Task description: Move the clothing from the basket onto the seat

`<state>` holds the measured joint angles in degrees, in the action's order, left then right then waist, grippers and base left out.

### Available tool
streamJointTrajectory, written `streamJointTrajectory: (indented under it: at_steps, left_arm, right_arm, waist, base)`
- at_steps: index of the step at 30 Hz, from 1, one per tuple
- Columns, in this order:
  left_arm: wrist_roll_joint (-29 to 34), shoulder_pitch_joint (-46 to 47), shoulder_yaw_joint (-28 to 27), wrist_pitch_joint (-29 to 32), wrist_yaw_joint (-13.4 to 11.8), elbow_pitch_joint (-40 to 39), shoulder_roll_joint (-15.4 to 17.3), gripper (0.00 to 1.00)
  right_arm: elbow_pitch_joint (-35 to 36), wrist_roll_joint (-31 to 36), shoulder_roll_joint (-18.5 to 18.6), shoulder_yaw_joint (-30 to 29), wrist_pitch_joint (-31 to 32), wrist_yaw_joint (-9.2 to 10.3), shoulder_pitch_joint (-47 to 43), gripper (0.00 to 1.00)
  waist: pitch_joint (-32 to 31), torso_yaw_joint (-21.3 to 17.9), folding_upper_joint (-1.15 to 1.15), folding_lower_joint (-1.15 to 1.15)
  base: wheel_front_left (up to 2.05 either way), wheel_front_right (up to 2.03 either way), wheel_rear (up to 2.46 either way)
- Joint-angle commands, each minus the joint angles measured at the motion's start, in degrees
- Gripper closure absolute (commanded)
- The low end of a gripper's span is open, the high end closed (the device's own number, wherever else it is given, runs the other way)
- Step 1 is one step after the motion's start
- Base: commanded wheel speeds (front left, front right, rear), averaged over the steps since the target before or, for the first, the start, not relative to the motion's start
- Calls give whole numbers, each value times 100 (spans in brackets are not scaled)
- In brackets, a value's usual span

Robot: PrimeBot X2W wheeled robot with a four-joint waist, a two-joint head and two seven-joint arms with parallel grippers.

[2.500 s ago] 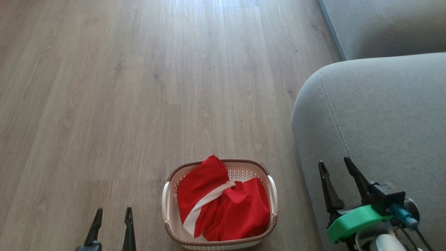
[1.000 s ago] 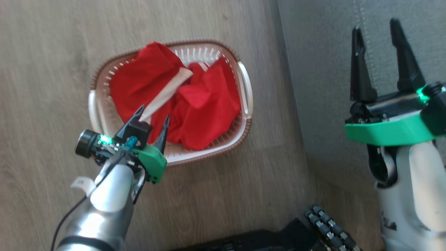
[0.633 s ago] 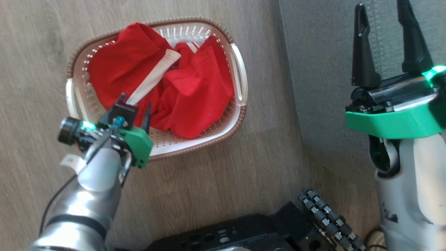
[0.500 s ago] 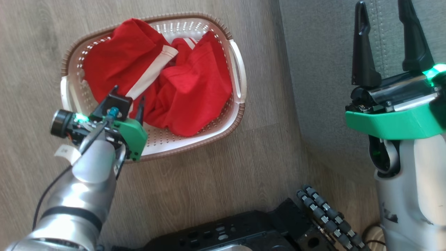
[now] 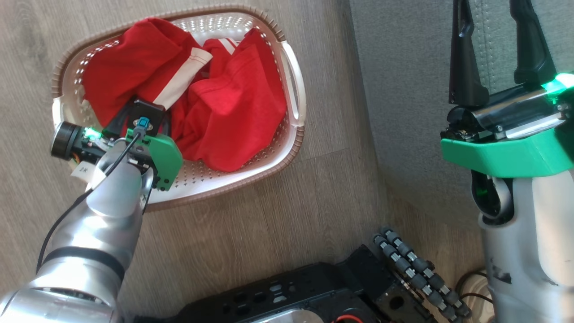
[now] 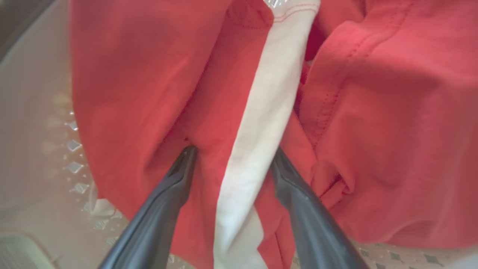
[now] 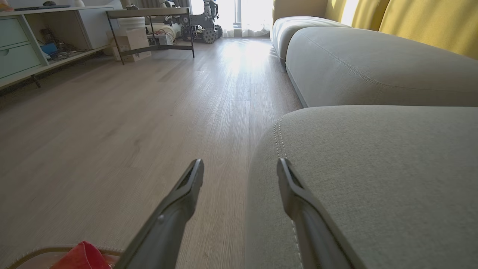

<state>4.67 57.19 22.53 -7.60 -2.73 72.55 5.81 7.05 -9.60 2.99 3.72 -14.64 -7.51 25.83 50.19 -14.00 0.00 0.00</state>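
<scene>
Floor: pale wood-grain plank floor (image 5: 251, 215), matte, with long straight boards.
Basket: small rectangular cream plastic basket (image 5: 293, 89) with rounded corners, perforated walls and bottom, a brown woven-look rim and smooth cream side handles; it stands on the floor near the seat's front.
Clothing: two bright red soft fabric garments (image 5: 233, 103), crumpled and creased, lying inside the basket; one carries a flat white band (image 6: 269, 112) with red stitching at its end.
Left gripper: long dark tapered-finger left gripper (image 6: 234, 151), fingers spread apart, their tips pressed into the red fabric on either side of the white band, not clamped.
Right gripper: matching dark-fingered right gripper (image 7: 239, 161), fingers wide apart and holding nothing, raised above the rounded edge of the seat.
Seat: large grey fabric-upholstered sofa cushion (image 5: 403, 89), finely woven, rounded at the edges, with a double stitched seam (image 7: 278, 138) along its corner.
Backrest: yellow upholstered back cushions (image 7: 410, 22) behind the grey cushions.
</scene>
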Motion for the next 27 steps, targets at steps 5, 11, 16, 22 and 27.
streamJointTrajectory:
  at_steps: [5,11,16,22,27]
  left_arm:
    - [-22,-141,-24,10,17,28,104,100]
    - [-128,-250,12,-274,148,25,-19,100]
    - [-253,-431,64,-515,303,-52,-158,100]
    - [-496,-662,100,-658,446,-297,-267,100]
    - [-820,-904,186,-699,613,-646,-289,100]
  right_arm:
    - [152,-74,-12,80,-36,2,-95,0]
    - [52,-68,-12,38,-36,2,-125,0]
    - [-147,-4,-12,51,-36,2,-213,0]
    - [-553,123,-12,58,-36,2,-432,0]
    - [-931,220,-12,44,-36,2,-740,0]
  waist:
    - [-52,-18,0,0]
    - [-314,65,0,0]
    - [-817,222,0,0]
    - [-1652,444,0,0]
    - [-2450,609,0,0]
  base:
    - [0,0,0]
    - [0,0,0]
    - [0,0,0]
    - [0,0,0]
    - [0,0,0]
